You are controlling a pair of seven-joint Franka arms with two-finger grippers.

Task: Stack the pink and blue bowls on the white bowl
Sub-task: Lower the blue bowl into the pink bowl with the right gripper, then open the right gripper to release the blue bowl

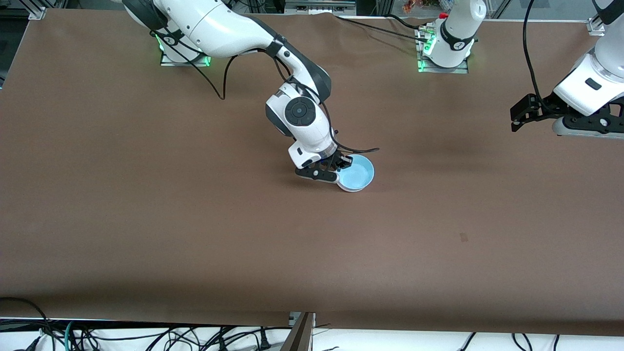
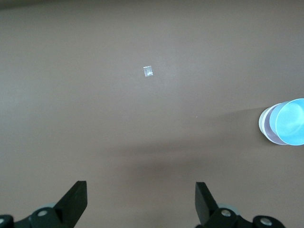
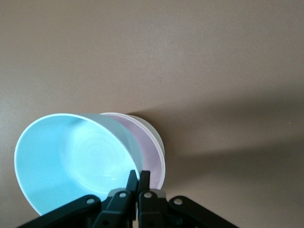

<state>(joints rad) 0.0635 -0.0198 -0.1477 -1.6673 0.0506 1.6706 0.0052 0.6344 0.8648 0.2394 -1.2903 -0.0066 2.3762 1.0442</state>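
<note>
- My right gripper (image 1: pixel 342 167) is down at the middle of the brown paper-covered table (image 1: pixel 146 195), its jaws pinched shut on the rim of the light sky-blue round plastic bowl (image 1: pixel 358 174).
- In my right wrist view that blue bowl (image 3: pixel 71 161) sits tilted inside the pale pink round plastic bowl (image 3: pixel 149 147), whose rim shows just past the blue one's edge, with the jaws closed over the blue wall.
- The plain white round plastic bowl (image 3: pixel 160 137) is the bottom of the nest, only a thin band of it showing around the pink one; in the front view its white underside (image 1: pixel 352 188) peeks out below the blue.
- My left gripper (image 1: pixel 517 118) waits in the air over the left arm's end of the table, jaws spread wide and holding nothing.
- From my left wrist view the open jaws frame bare table, a small pale scrap (image 2: pixel 148 71) lying on it, and the stacked bowls well apart at the edge.
</note>
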